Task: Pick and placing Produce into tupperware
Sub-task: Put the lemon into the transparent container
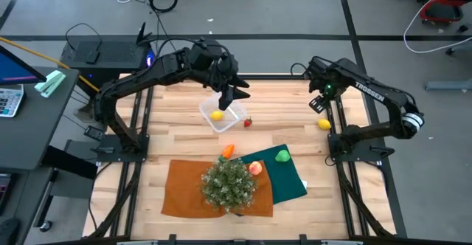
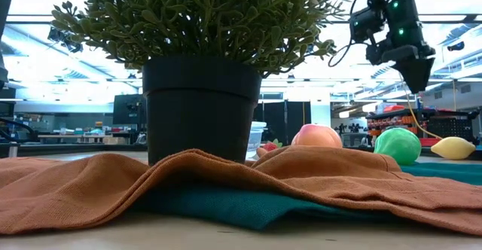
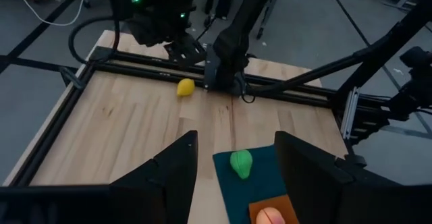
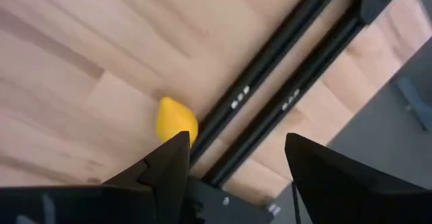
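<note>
produce [image 1: 216,115]: 6 | tupperware [image 1: 234,114]: 1 | cloths [image 1: 184,190]: 2 | plant [image 1: 228,184]: 1

Both arms reach inward, left end effector [image 1: 234,96] and right end effector [image 1: 318,105] open, holding nothing.

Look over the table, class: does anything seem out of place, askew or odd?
The orange cloth is rumpled and overlaps the green cloth, with the potted plant standing on the folds. One yellow piece lies alone near the table's right frame rail, far from the tupperware. Nothing looks spilled or damaged.
</note>
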Action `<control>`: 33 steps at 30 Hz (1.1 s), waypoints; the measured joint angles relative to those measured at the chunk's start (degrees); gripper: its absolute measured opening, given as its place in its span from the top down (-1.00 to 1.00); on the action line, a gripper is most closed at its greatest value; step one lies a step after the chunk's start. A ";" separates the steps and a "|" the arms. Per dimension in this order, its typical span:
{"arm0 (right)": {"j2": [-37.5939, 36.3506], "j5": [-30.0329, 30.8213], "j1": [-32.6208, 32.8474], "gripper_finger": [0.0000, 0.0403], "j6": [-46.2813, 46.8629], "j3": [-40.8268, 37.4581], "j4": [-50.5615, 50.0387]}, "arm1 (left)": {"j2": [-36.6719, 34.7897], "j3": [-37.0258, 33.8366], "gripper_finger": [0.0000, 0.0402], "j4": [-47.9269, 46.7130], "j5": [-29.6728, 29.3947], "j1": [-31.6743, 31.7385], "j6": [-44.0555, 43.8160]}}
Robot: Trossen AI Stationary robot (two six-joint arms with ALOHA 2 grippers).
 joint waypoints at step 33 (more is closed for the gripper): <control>7.12 -9.60 7.76 -0.66 1.16 -12.67 3.35 | 0.00 0.00 0.02 -3.07 0.02 0.98 2.63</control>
